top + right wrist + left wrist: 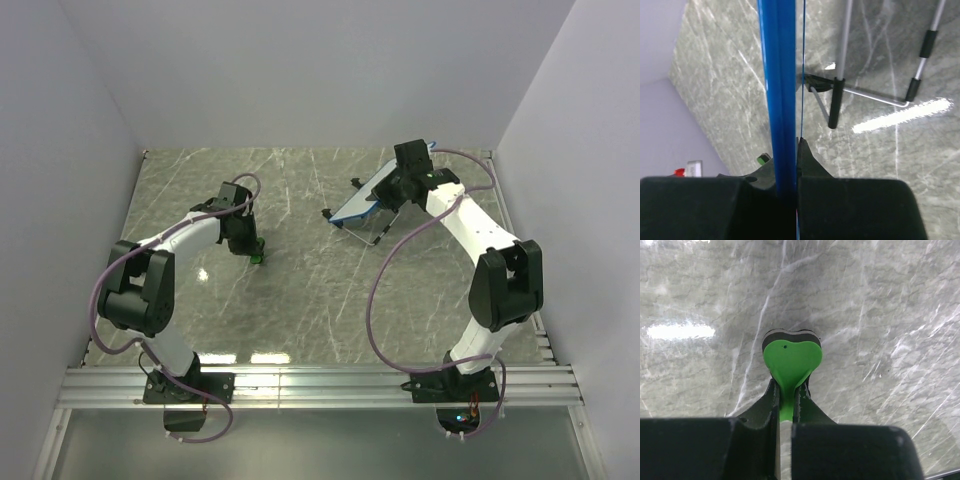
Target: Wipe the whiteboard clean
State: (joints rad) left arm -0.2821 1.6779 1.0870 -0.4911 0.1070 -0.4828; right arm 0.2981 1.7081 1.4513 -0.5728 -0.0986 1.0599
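Observation:
The whiteboard [358, 205] has a blue frame and stands tilted on a wire stand with black feet, right of centre. My right gripper [400, 186] is shut on its upper right edge. In the right wrist view the blue frame [781, 85] runs edge-on between my fingers, so the board's face is hidden. The stand's metal legs [840, 60] show beside it. My left gripper [250, 247] is shut on the green-and-black eraser [258, 256], low over the table on the left. In the left wrist view the eraser's green grip [791, 360] sits pinched between my fingers [765, 407].
The grey marbled table [300, 290] is walled by white panels at the left, back and right. An aluminium rail [320, 385] runs along the near edge by the arm bases. Cables loop off both arms.

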